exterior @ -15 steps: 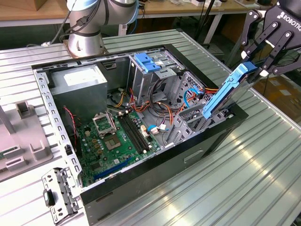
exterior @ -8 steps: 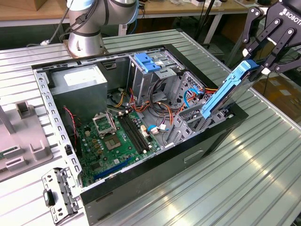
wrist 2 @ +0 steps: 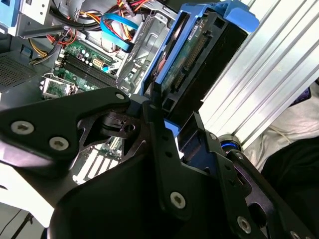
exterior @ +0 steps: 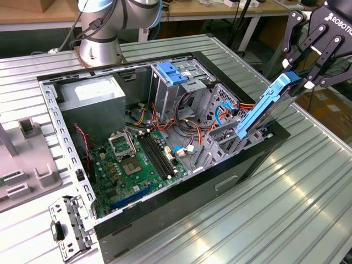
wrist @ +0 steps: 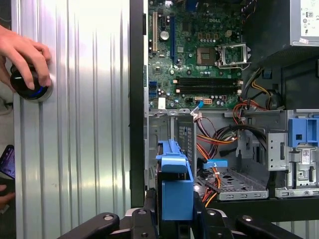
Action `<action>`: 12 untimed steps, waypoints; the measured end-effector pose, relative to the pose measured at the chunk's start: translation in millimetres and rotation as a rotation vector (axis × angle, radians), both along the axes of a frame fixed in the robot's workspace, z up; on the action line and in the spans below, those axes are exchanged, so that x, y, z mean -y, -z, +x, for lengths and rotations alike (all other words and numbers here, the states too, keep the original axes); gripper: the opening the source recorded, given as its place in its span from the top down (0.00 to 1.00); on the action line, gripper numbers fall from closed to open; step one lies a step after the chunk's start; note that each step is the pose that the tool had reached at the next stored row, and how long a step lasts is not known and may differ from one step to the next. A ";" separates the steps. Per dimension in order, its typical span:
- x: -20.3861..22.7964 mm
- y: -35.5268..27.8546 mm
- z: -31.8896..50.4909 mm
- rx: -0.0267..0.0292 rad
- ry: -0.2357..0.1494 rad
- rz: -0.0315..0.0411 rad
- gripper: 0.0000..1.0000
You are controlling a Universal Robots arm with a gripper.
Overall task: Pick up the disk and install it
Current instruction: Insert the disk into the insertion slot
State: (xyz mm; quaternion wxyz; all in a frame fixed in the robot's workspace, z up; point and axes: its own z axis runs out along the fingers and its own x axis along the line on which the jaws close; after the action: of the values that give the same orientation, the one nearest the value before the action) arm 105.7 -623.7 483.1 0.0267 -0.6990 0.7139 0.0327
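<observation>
The disk (exterior: pixel 268 109), a flat drive with light-blue side rails, stands tilted at the open computer case's (exterior: pixel 165 203) wall on the exterior view's right. Its lower end reaches the metal drive cage (exterior: pixel 223 144) inside the case and its upper end sticks out above the rim. My gripper (exterior: pixel 300 80) is shut on that upper end, a black finger on each side. The first wrist view looks down along the disk (wrist: pixel 174 184) between the gripper's (wrist: pixel 173 211) fingers. In the second wrist view the disk (wrist 2: pixel 199 55) shows its circuit-board side beyond the gripper (wrist 2: pixel 167 107).
Inside the case lie a green motherboard (exterior: pixel 132 165), a grey power-supply box (exterior: pixel 91 96), a blue bracket (exterior: pixel 173 72) on a metal cage, and loose orange and blue cables (exterior: pixel 190 124). A hand (wrist: pixel 25 52) rests on a black knob on the ribbed table. A metal bracket (exterior: pixel 69 228) lies near the case.
</observation>
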 end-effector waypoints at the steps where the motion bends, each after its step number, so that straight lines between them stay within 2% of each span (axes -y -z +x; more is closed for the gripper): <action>1: 0.0 0.0 0.0 0.0000 0.000 0.0000 0.63; 12: 0.0 0.1 0.0 0.0000 0.000 0.0000 0.63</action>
State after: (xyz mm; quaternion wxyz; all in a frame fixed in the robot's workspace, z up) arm 105.7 -623.7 483.0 0.0267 -0.6990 0.7139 0.0327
